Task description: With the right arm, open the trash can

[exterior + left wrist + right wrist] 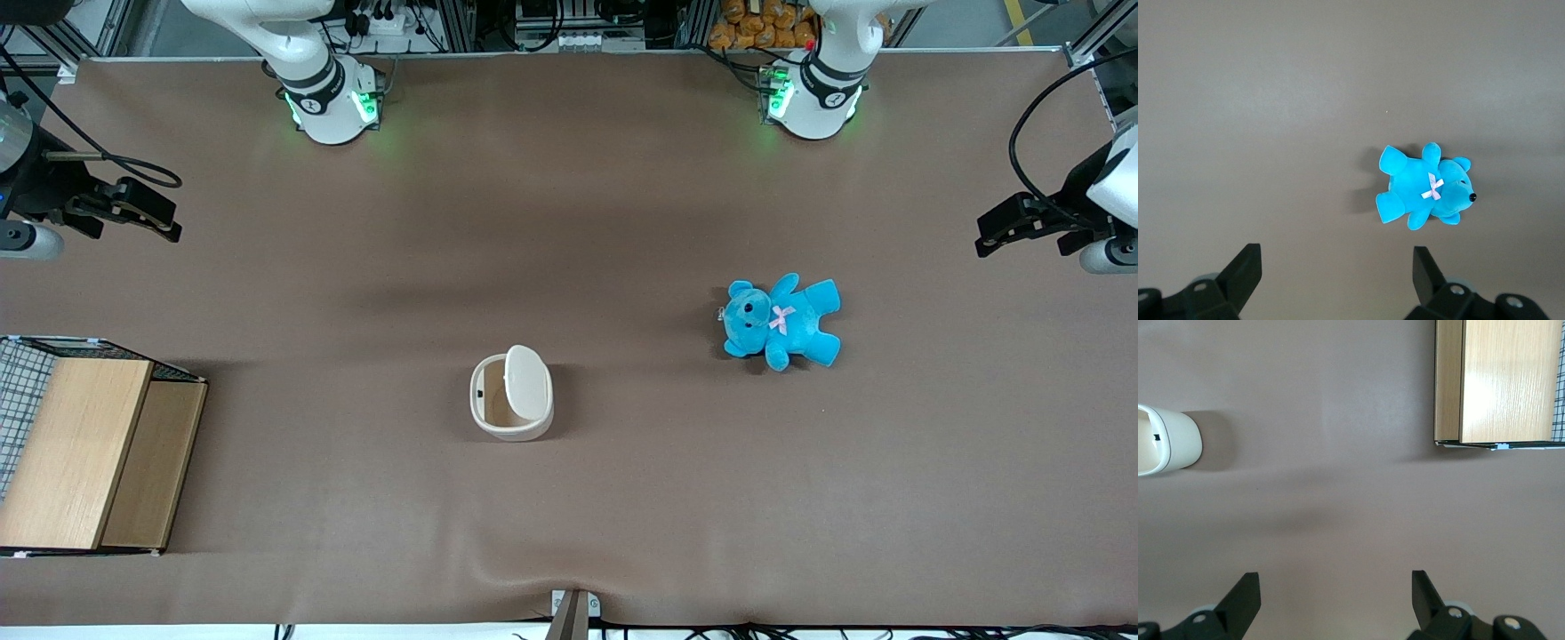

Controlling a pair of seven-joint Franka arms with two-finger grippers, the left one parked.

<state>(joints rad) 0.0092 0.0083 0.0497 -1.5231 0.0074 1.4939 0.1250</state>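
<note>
One rounded cream trash can (511,394), fingers (1245,593) apart.

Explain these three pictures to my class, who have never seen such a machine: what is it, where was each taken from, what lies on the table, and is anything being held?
These are two white robot arms bolted to a brown table. One picture looks down from the front; the other two come from cameras on the arms' wrists. The working right arm has a black two-finger gripper, open and holding nothing, hovering at its own end of the table. In the middle stands a small cream trash can with its lid tipped up, showing the inside. A blue teddy lies toward the parked arm's end. A wooden box with wire mesh sits toward the working arm's end.
</note>
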